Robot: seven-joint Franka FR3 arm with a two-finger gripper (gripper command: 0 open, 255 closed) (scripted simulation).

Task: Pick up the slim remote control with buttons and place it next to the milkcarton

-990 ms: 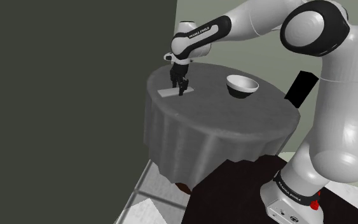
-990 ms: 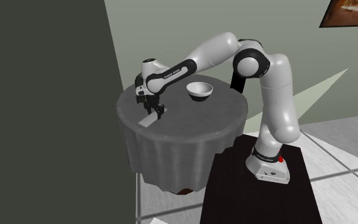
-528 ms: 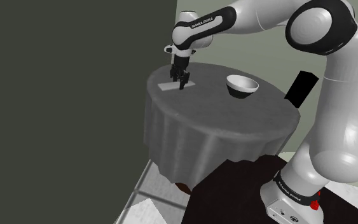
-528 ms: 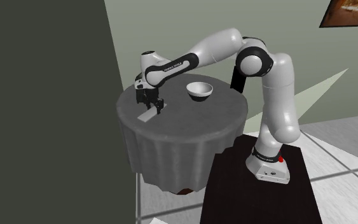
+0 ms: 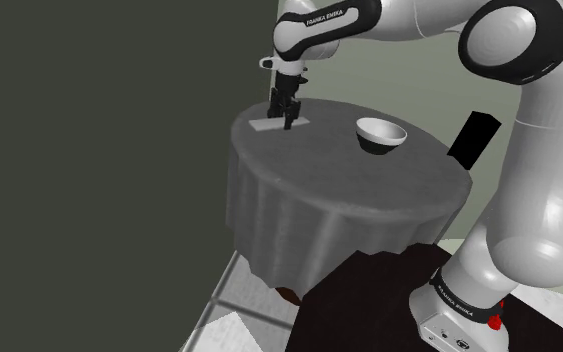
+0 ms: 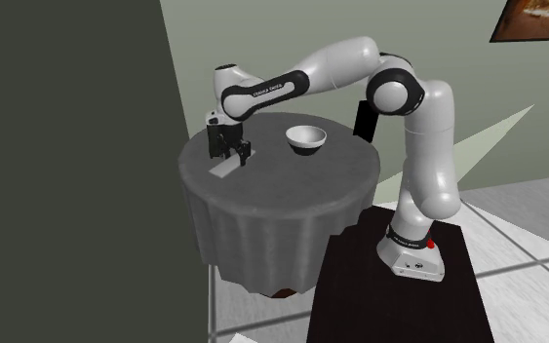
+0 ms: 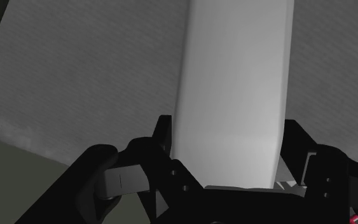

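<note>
A slim, plain pale-grey remote [image 5: 266, 125] is held level just above the round table [image 5: 339, 190], near its far edge at the shoulder view's left. My gripper [image 5: 287, 116] points down and is shut on one end of the remote. In the second exterior view the remote [image 6: 225, 168] juts out from the gripper [image 6: 235, 156] toward the table's [image 6: 282, 190] near left edge. In the wrist view the remote [image 7: 234, 83] runs straight out from the gripper [image 7: 228, 153], clasped on both sides by the black fingers [image 7: 161, 137]. I cannot make out its buttons.
A white bowl [image 5: 380, 133] with a dark base stands on the grey-clothed table, also seen in the second exterior view [image 6: 305, 137]. A black upright box [image 5: 474, 138] stands at the table's far right edge. A dark wall runs along the left.
The gripper has risen with the remote in it and carried it toward the table's far edge. The bowl and the black box have not moved.
</note>
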